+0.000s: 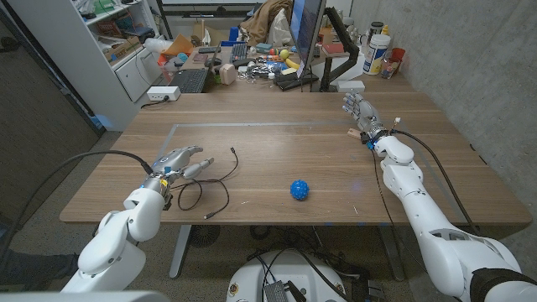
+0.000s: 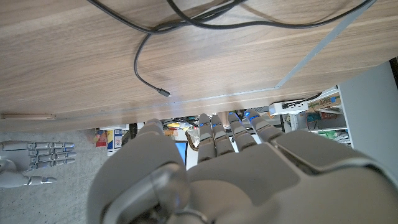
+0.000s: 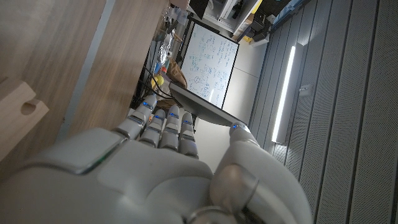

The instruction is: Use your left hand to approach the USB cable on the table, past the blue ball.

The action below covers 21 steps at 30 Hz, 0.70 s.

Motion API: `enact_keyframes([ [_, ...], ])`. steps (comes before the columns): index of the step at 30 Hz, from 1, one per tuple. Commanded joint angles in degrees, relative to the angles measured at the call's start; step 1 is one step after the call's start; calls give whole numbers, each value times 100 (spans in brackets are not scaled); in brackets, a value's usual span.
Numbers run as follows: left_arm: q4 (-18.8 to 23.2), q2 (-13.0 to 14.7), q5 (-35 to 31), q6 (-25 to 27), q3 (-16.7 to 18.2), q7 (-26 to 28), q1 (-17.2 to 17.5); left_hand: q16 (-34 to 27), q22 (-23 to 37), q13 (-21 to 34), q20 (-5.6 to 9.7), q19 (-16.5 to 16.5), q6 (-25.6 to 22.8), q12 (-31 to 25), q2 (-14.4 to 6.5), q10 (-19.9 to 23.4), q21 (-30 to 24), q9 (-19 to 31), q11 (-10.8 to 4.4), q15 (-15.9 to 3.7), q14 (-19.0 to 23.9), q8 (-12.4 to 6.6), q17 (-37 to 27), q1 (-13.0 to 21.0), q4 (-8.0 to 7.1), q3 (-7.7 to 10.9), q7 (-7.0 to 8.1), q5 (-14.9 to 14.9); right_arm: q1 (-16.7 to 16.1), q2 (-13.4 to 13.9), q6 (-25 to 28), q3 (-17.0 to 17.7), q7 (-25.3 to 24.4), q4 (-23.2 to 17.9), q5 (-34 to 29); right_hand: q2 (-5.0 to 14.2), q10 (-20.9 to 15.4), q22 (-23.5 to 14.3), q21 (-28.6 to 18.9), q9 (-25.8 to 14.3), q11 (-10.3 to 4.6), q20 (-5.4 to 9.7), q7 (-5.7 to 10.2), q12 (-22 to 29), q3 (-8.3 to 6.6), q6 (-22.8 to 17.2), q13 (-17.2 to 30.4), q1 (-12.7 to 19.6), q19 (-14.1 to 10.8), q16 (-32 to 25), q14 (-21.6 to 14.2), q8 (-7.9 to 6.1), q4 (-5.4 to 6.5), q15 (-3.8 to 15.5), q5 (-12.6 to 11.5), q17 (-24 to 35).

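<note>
The robot's left hand (image 1: pixel 178 161), fingers apart and holding nothing, hovers beside the USB cable (image 1: pixel 205 183), positioned to reach it; blue ball (image 1: pixel 300 190) lies well apart.

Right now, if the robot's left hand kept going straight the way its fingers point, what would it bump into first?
Probably the things at the back of the table: the left hand points nearly level, above and past the USB cable.

Wooden block (image 1: pixel 352 132); monitor (image 1: pixel 307 25); keyboard (image 1: pixel 189 80)
</note>
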<state>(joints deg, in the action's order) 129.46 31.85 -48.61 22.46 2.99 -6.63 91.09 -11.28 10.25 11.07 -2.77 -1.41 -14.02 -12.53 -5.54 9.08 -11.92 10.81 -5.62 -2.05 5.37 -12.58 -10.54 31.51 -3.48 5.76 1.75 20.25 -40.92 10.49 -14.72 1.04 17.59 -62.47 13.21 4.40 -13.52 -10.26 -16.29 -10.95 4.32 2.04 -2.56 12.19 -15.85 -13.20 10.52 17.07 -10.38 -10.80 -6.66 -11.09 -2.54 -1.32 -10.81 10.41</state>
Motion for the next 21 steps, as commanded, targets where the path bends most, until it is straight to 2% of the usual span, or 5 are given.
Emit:
enact_keyframes([
  [1,-41,55,62,99,-59,50,32,0,27,18,-47,1,-25,7,-18,11,1,8,4,-42,33,4,-16,82,34,14,29,8,-12,-5,-14,-1,-4,-27,-12,-45,-27,-14,3,6,-3,25,26,22,-25,-28,23,-7,-58,3,-42,-12,-42,-4,-38,16],
  [21,-149,136,81,172,-179,166,33,5,28,21,-60,0,-71,8,-27,44,3,9,-16,-54,40,4,-19,95,34,10,38,5,-44,33,-15,18,7,-78,6,-41,-33,-16,36,6,-2,23,20,22,-21,-31,23,-14,-67,4,-42,-12,-53,-13,-39,16],
])
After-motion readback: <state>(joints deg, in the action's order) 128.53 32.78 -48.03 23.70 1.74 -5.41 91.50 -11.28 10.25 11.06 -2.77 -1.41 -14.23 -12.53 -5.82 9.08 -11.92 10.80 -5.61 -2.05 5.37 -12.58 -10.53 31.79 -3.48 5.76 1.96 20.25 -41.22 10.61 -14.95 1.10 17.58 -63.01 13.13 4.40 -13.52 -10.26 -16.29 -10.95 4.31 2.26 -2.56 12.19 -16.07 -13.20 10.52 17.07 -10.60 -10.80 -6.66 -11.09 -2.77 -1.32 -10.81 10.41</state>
